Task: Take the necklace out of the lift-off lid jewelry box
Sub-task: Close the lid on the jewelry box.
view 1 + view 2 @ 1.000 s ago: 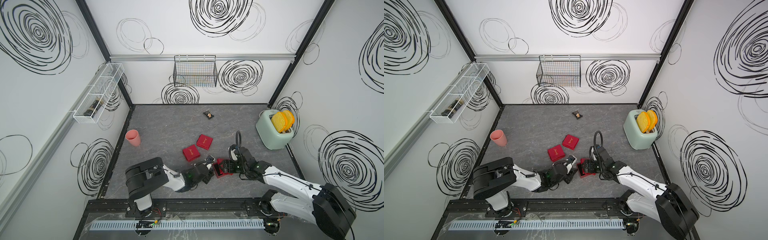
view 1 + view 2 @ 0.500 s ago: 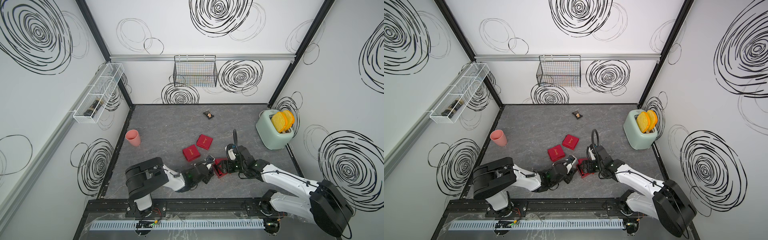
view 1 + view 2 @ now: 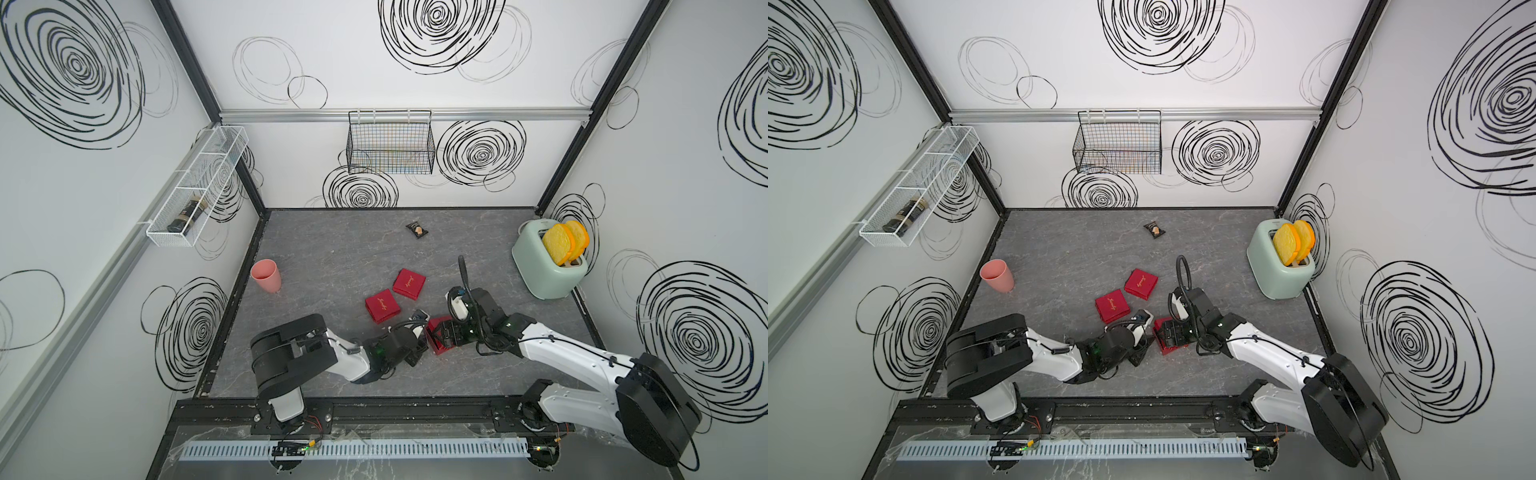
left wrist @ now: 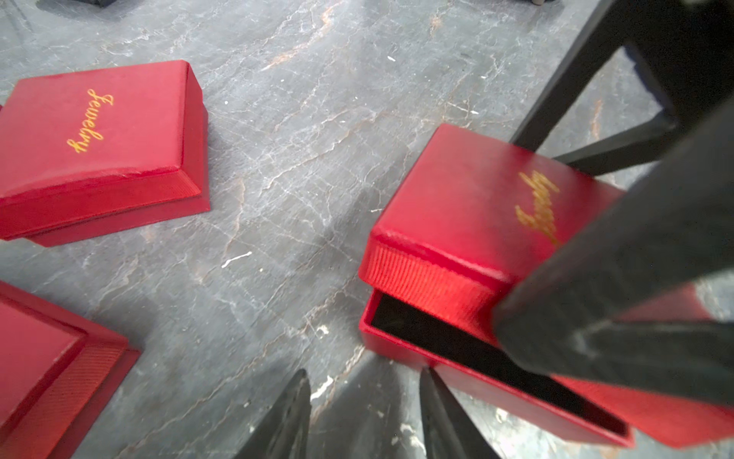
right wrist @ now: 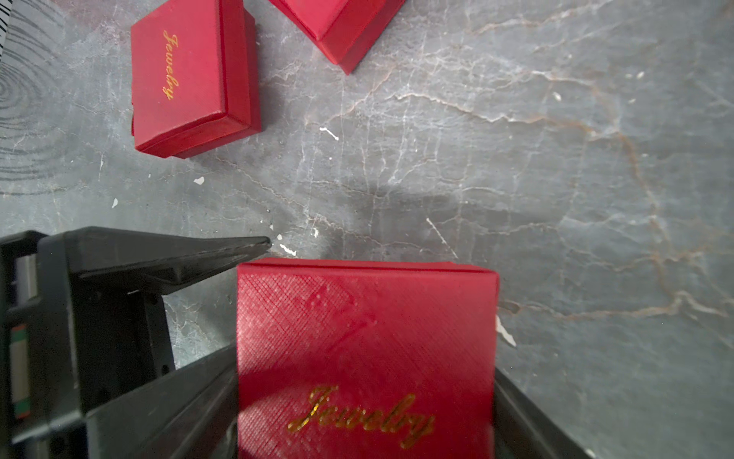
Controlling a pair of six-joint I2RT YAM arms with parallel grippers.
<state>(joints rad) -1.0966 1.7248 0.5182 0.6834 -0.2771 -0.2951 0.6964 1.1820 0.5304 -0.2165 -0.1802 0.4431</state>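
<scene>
Lid [image 4: 468, 206] clamped between my right fingers [image 5: 178, 409], tilted off the box [image 4: 671, 421]; necklace unseen, presumably inside, opened side facing my left fingers [image 4: 290, 425], apart just left.

The grey marbled tabletop [image 3: 332, 257] carries two shut red jewelry boxes [image 3: 381, 306] [image 3: 409, 283], a part-opened third box [image 3: 437, 348], pink cup [image 3: 266, 275], mint toaster [image 3: 540, 272], dark packet [image 3: 417, 229].

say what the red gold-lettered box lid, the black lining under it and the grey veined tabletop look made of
Red gold-lettered box lid: likely paper over card, matte, crosshatch embossing. Black lining: maybe velvet, dull and dark; unsure. Grey veined tabletop: marble look, possibly laminate.
</scene>
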